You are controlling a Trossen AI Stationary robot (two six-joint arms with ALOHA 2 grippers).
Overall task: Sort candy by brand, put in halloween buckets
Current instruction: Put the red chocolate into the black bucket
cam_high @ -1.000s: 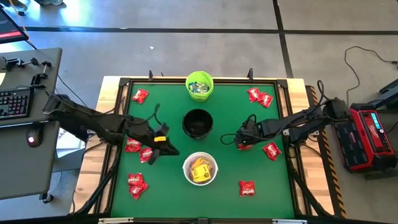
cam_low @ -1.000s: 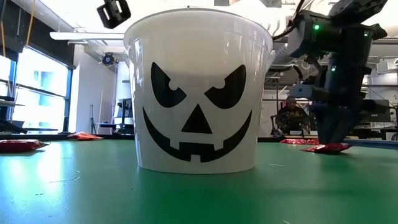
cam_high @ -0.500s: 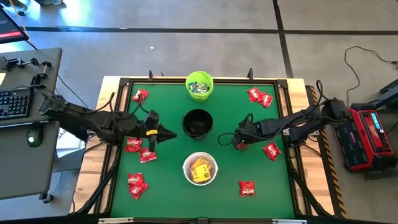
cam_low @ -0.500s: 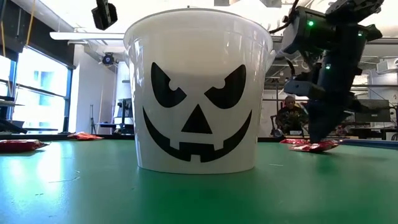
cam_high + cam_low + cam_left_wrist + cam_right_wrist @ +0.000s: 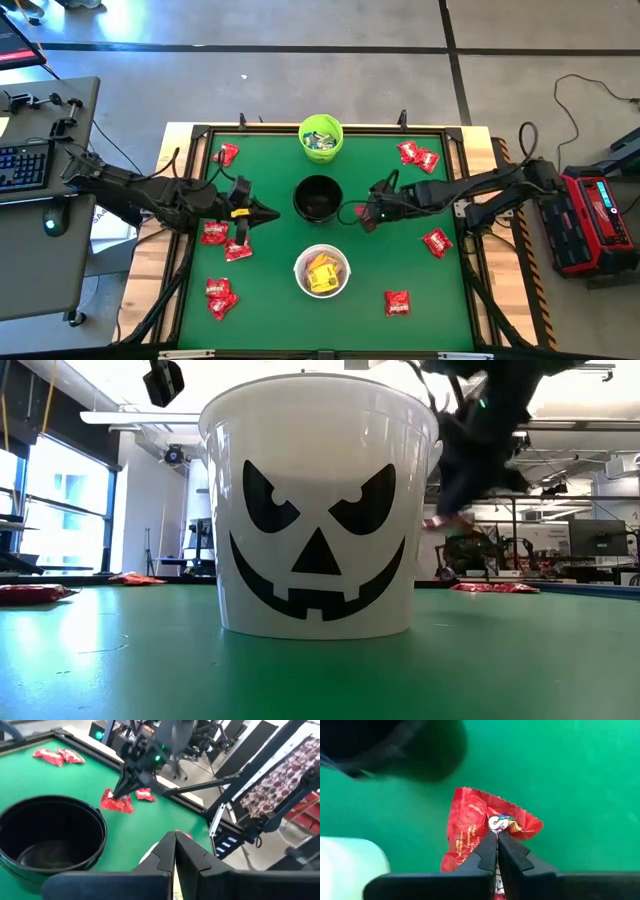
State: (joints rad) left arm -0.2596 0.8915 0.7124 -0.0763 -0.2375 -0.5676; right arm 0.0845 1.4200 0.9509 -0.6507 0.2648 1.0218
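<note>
Three buckets stand in a line down the table's middle: lime green [image 5: 321,137], black [image 5: 318,198], and white [image 5: 322,271] with yellow candy inside. The white bucket's jack-o'-lantern face fills the low view [image 5: 320,510]. My right gripper [image 5: 366,217] is just right of the black bucket, shut on a red candy packet [image 5: 480,820]. My left gripper [image 5: 268,213] hovers just left of the black bucket, shut and empty [image 5: 175,845]. Other red packets lie flat on the green mat. My right gripper pinches the red packet between its two fingers near the packet's middle [image 5: 492,826]. The fingers come from above, pointing down. In the left wrist view the packet [image 5: 117,802] hangs below the fingertips, lifted clear of the mat beside the black bucket.
Red packets lie at the far left [image 5: 225,154], far right [image 5: 418,156], right [image 5: 436,242], near right [image 5: 397,302], near left [image 5: 220,295] and under the left arm [image 5: 214,233]. A raised frame [image 5: 455,130] edges the mat. A person shows in the room behind.
My right gripper has lifted the red packet off the mat and carried it left and a little toward the far edge, up to the black bucket's right side. My left gripper swung toward the far edge early on, then stayed beside the black bucket.
</note>
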